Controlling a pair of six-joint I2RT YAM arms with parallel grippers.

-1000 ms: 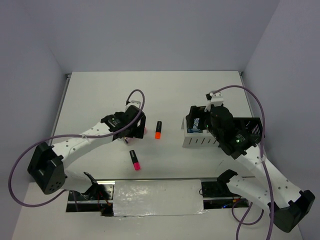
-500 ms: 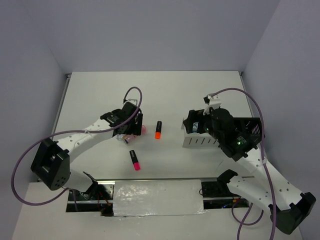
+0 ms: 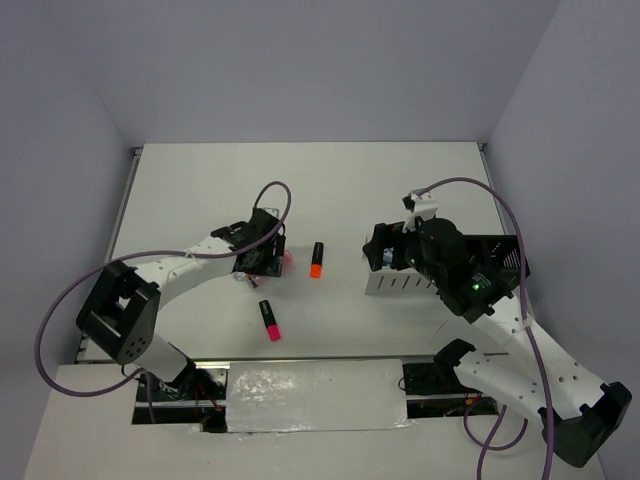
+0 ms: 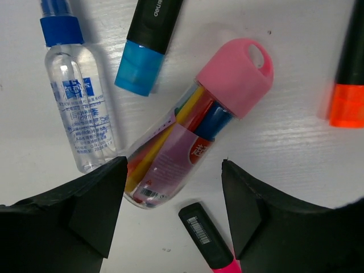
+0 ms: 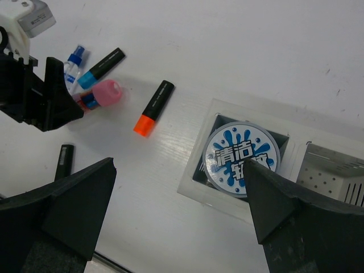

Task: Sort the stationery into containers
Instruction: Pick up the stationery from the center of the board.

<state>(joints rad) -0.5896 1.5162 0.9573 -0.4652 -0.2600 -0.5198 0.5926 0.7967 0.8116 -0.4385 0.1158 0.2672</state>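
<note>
My left gripper is open, low over the table, its fingers astride the bottom end of the pink tube. The clear blue-capped bottle and blue marker lie beside the tube. The orange marker lies to its right and the pink marker below it. My right gripper is open and empty above the white organizer. The round dotted-lid tin lies in the organizer's left compartment. In the top view the left gripper hides the tube.
The black mesh box stands right of the white organizer. The orange marker and pink marker lie between the arms. A second white compartment shows at the right edge.
My left gripper has moved a little right and down over the pink tube. My right gripper has shifted slightly left above the organizer.
</note>
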